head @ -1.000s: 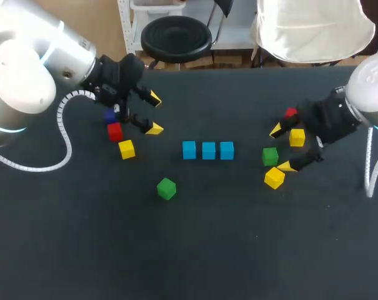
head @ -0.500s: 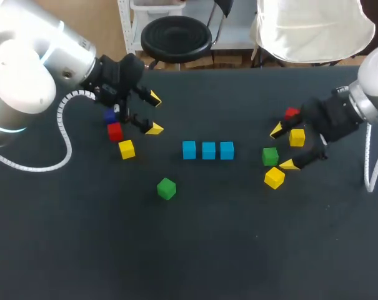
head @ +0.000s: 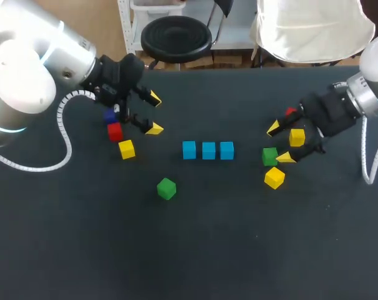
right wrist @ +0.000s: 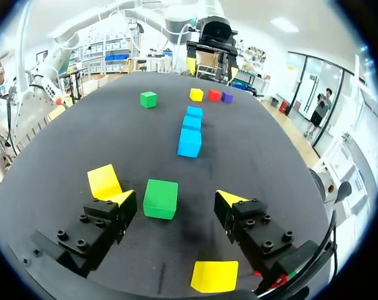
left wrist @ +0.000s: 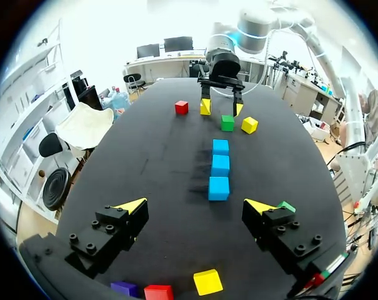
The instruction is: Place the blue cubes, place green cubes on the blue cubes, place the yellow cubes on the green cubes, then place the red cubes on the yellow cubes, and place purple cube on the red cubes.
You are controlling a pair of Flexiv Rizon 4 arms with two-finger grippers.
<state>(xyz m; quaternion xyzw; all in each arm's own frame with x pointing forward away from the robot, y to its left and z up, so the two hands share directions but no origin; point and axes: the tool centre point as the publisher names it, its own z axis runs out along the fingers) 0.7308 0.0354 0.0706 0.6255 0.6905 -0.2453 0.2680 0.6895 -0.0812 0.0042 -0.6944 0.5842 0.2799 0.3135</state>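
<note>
Leftward, the left gripper (head: 154, 114) hangs spread beside the purple cube (head: 110, 115); mid-table stand three blue cubes (head: 208, 150); rightward, the right gripper (right wrist: 176, 198) is spread, a green cube (right wrist: 159, 200) loose between its fingers; likely light, rigid, smooth; pinch opposite flat faces.

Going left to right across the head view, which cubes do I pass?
Purple cube → left red cube → left yellow cube → left green cube → first blue cube → middle blue cube → last blue cube → right green cube → right yellow cube → right red cube → far-right yellow cube.
</note>
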